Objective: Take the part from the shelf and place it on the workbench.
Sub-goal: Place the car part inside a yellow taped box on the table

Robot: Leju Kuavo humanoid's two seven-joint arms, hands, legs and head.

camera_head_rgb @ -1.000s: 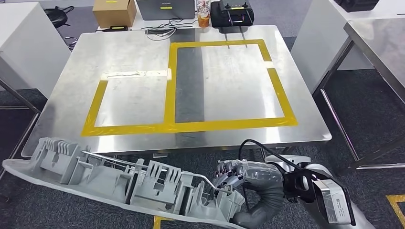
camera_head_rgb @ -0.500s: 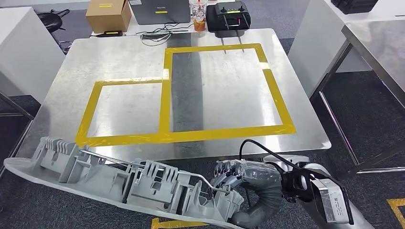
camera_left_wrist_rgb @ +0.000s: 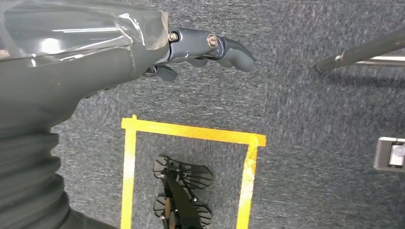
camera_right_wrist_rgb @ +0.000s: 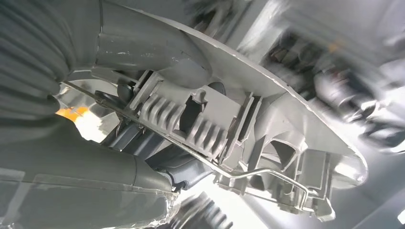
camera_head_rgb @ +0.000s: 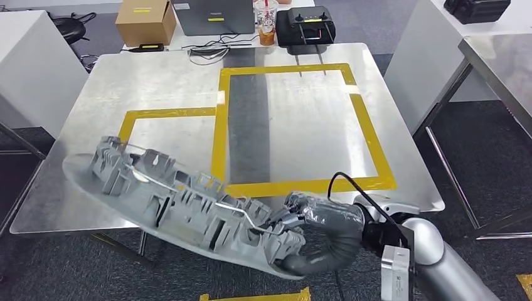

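Across the head view, a square brushed-steel workbench (camera_head_rgb: 301, 132) marked with yellow tape rectangles is seen. Over its near left corner, a long grey moulded plastic part (camera_head_rgb: 182, 207) with ribbed clips and a thin wire rod along it is carried tilted; whether it touches the steel cannot be told. Its near end is gripped by the right hand (camera_head_rgb: 295, 229), whose fingers are closed around the part's edge and ribs, as is also seen close up in the right wrist view. At the bench's far edge, a brown cardboard box (camera_head_rgb: 145, 21), a black case (camera_head_rgb: 305, 26) and a clear cup with an orange drink (camera_head_rgb: 266, 21) are lined up. The left hand (camera_left_wrist_rgb: 191, 50) is held over grey carpet, fingers loosely extended and holding nothing.
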